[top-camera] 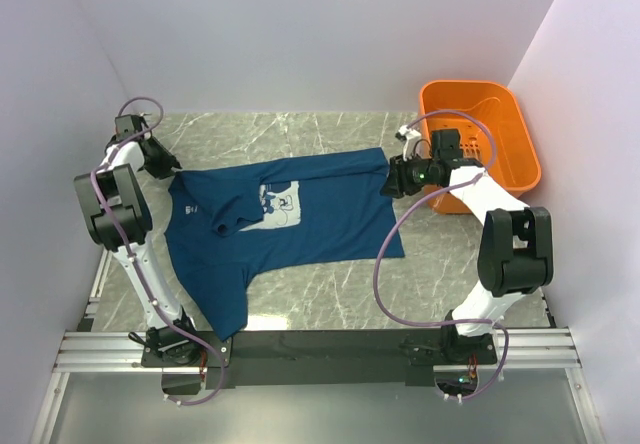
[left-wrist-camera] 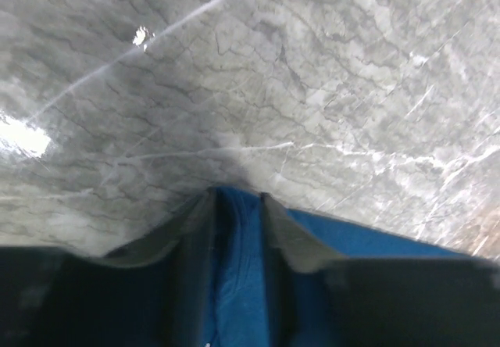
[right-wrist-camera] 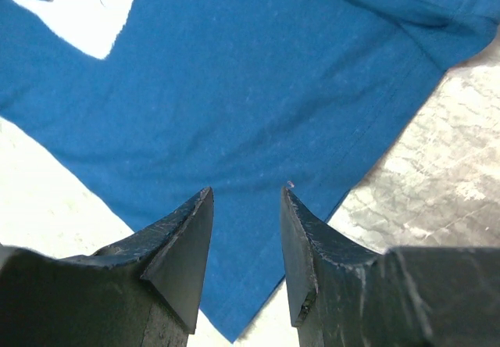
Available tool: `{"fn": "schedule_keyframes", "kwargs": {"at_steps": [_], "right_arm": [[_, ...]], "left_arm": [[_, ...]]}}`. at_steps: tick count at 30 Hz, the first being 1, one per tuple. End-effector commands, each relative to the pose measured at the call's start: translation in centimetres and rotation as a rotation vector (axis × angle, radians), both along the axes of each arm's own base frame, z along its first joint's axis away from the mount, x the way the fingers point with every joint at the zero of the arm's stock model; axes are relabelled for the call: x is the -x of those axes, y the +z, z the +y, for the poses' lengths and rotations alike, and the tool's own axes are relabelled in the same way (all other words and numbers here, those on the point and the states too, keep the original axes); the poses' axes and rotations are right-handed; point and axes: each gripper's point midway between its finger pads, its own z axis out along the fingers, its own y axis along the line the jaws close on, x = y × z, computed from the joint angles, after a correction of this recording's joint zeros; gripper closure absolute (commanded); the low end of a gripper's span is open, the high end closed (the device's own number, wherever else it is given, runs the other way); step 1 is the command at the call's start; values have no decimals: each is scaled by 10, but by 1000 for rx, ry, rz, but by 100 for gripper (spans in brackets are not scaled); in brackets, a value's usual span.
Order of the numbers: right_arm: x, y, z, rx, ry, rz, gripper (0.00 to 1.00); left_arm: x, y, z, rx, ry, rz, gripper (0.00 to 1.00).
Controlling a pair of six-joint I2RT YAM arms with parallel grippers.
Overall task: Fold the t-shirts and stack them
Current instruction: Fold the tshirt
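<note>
Right gripper (right-wrist-camera: 247, 191) part open, empty, hovering over t-shirt (top-camera: 320, 224) corner at 3 o'clock end; left gripper (left-wrist-camera: 237, 195) pinched on cloth at 9 o'clock end; t-shirt flat on table (top-camera: 330, 134), long axis 9-to-3; your right arm nearer free corner.

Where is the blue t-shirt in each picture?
Top camera: the t-shirt lies spread across the middle of the table.
Left wrist: only a small patch at the bottom, middle and right.
Right wrist: it fills most of the picture.
Shared landmark: the grey marble table.
</note>
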Motion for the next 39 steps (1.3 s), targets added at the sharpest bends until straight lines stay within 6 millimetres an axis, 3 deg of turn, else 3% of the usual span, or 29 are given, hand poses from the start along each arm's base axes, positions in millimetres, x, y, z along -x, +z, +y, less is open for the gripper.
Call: {"fn": "schedule_keyframes", "kwargs": {"at_steps": [1, 2, 3, 5, 6, 7, 8, 9, 10, 12, 13, 14, 15, 16, 22, 24, 28, 34, 39], "right_arm": [[11, 11, 19, 30, 161, -38, 53], [18, 12, 32, 19, 229, -32, 53], [24, 12, 41, 41, 313, -61, 53], [41, 17, 74, 69, 457, -69, 52], [44, 18, 83, 101, 502, -92, 52], [54, 23, 111, 127, 610, -147, 52], [56, 24, 124, 151, 656, -179, 52], [57, 23, 136, 204, 695, -217, 52], [63, 28, 165, 225, 782, -287, 52], [64, 28, 194, 278, 842, -378, 51], [46, 37, 208, 326, 829, -485, 52], [53, 33, 231, 336, 867, -527, 51], [49, 35, 244, 341, 871, -574, 51], [37, 38, 263, 346, 859, -631, 52], [31, 31, 339, 363, 916, -774, 54], [31, 25, 352, 376, 930, -792, 55], [34, 5, 374, 412, 955, -828, 56], [32, -16, 382, 441, 980, -822, 56], [34, -30, 388, 458, 992, -819, 56]], "left_arm": [[-15, 42, 7, -23, -2, -120, 62], [-15, 49, 6, -30, -11, -138, 57], [-15, 73, 8, -54, -16, -189, 56], [-4, 84, 6, -70, -12, -208, 52], [0, 113, 5, -94, -10, -275, 51], [12, 107, 1, -88, -3, -263, 50], [19, 113, -1, -89, 5, -278, 48], [28, 135, -5, -95, 9, -325, 47], [41, 122, -13, -67, 13, -312, 46], [59, 134, -21, -53, 25, -352, 45], [72, 119, -26, -29, 33, -327, 45], [80, 117, -29, -19, 37, -321, 44], [88, 122, -31, -14, 50, -330, 44], [100, 109, -35, 3, 49, -294, 44], [143, 101, -46, 14, 60, -276, 43], [151, 109, -48, 4, 61, -300, 42], [171, 103, -44, -18, 92, -277, 41], [184, 100, -45, -26, 103, -282, 40], [185, 102, -46, -16, 102, -294, 41]]}}
